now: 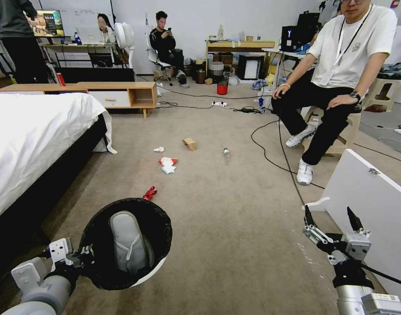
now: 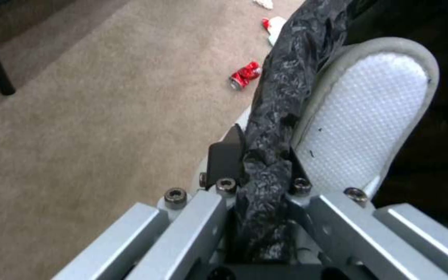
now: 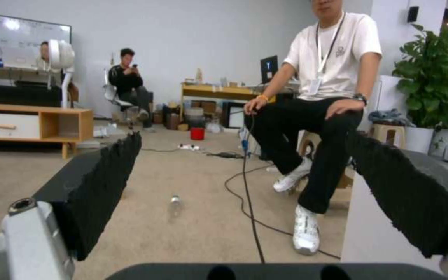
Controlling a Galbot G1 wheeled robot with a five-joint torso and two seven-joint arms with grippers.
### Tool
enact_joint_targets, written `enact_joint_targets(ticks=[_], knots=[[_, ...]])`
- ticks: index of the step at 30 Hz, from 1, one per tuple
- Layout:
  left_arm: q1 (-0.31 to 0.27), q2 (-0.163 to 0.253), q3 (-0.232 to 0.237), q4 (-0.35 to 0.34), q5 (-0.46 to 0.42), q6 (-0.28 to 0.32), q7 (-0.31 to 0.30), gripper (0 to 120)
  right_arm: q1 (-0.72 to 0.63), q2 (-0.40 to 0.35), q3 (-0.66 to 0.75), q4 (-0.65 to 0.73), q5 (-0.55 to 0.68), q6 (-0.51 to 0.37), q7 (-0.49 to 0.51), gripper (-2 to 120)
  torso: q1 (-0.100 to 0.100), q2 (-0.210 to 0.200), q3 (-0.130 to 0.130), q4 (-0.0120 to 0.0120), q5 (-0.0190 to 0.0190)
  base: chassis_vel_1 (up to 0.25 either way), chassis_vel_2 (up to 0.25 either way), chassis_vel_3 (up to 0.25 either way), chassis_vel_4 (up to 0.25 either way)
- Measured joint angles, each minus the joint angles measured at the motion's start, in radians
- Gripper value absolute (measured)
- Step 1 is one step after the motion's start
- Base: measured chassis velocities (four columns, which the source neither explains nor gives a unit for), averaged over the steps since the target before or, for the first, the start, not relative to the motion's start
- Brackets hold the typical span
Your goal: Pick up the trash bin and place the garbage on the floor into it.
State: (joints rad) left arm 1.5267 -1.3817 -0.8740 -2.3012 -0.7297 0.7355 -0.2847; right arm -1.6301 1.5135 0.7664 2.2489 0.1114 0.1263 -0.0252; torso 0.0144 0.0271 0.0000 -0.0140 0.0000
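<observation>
While the left gripper (image 2: 265, 163) pinches the bag-covered rim of the trash bin (image 1: 126, 245), the bin hangs just off the floor (image 1: 235, 218) at the robot's left, mouth tipped up and forward. That rim hold looks deliberate: it keeps the opening free and facing the litter. One finger sits outside the wall and one inside, the black liner bunched between them. A white slipper (image 1: 129, 243) already lies inside the bin.

Most of the garbage is still out on the carpet. The crushed red can (image 1: 149, 192) lies just beyond the bin's far rim, nearest of all. Farther off sit the red-and-white wrapper (image 1: 167, 161) with a tissue against it, another tissue (image 1: 159, 149), the brown paper bag (image 1: 189, 143), and the small clear bottle (image 1: 226, 152) over toward the black cable (image 1: 270, 159).

The right gripper (image 1: 332, 223) hovers low at the robot's right, beside a white panel (image 1: 375, 205), jaws spread wide and holding nothing, pointed roughly toward the bottle. I'd judge the bin is picked up and the collecting has barely begun.
</observation>
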Motion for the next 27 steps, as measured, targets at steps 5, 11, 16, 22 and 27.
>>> enact_joint_targets(ticks=[5,11,16,22,27], knots=[[0.002,-0.002,-0.001,-0.003,0.000,0.000,0.001,2,0.000,0.000,-0.001,-0.001,-0.005,0.002,-0.003,100,0.000,0.000,0.000,0.0002,0.0000,-0.105,0.111,0.109,-0.098],[0.003,-0.003,-0.002,-0.006,0.002,0.000,0.003,2,-0.001,-0.001,-0.001,-0.002,-0.010,0.005,-0.006,100,0.000,0.000,0.000,0.0001,-0.0001,-0.118,0.114,0.105,-0.118],[0.004,-0.003,-0.002,-0.008,0.002,0.000,0.004,2,-0.003,0.000,-0.001,-0.002,-0.013,0.008,-0.008,100,0.000,0.000,0.000,0.0000,-0.0001,-0.165,0.141,0.157,-0.147],[0.006,-0.004,-0.003,-0.010,0.002,0.000,0.004,2,-0.004,0.001,-0.003,-0.002,-0.013,0.009,-0.009,100,0.000,0.000,0.000,0.0001,-0.0001,-0.138,0.152,0.153,-0.142],[0.006,-0.004,-0.003,-0.010,-0.005,0.000,0.004,2,-0.007,0.001,-0.005,-0.002,-0.013,0.010,-0.011,100,0.000,0.000,0.000,0.0001,-0.0001,-0.114,0.129,0.126,-0.137]])
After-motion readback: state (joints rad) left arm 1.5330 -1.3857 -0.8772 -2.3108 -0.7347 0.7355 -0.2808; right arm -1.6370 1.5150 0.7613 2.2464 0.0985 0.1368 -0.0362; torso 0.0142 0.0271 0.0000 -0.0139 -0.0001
